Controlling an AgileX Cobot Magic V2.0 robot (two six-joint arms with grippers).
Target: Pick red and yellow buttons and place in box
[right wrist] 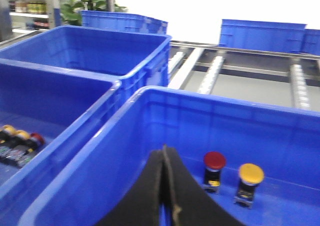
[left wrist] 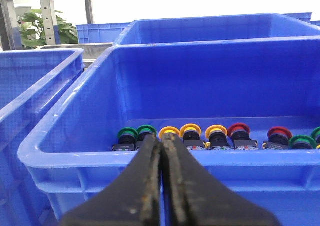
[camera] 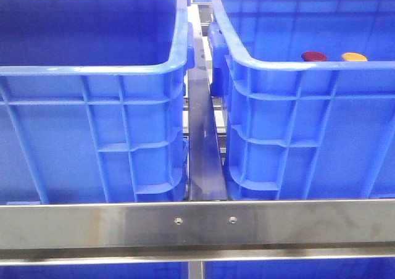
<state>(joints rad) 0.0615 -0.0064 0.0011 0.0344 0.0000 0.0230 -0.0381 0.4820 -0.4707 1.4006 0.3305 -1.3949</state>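
Note:
A dark red button (camera: 314, 56) and a yellow button (camera: 354, 57) stand side by side inside the right blue box (camera: 296, 66). In the right wrist view the red button (right wrist: 214, 161) and yellow button (right wrist: 251, 173) stand upright on the box floor, inside its rim (right wrist: 200, 97). My right gripper (right wrist: 165, 148) is shut and empty, above the box, just left of the red button. My left gripper (left wrist: 161, 138) is shut and empty, outside the near rim of another blue crate (left wrist: 150, 158). Neither gripper shows in the front view.
That other crate holds a row of green (left wrist: 128, 134), yellow (left wrist: 190, 131) and red (left wrist: 239, 130) buttons. The left crate (camera: 92, 66) stands beside the box. A steel rail (camera: 197, 220) crosses in front. Conveyor rollers (right wrist: 215, 71) and more blue crates lie behind.

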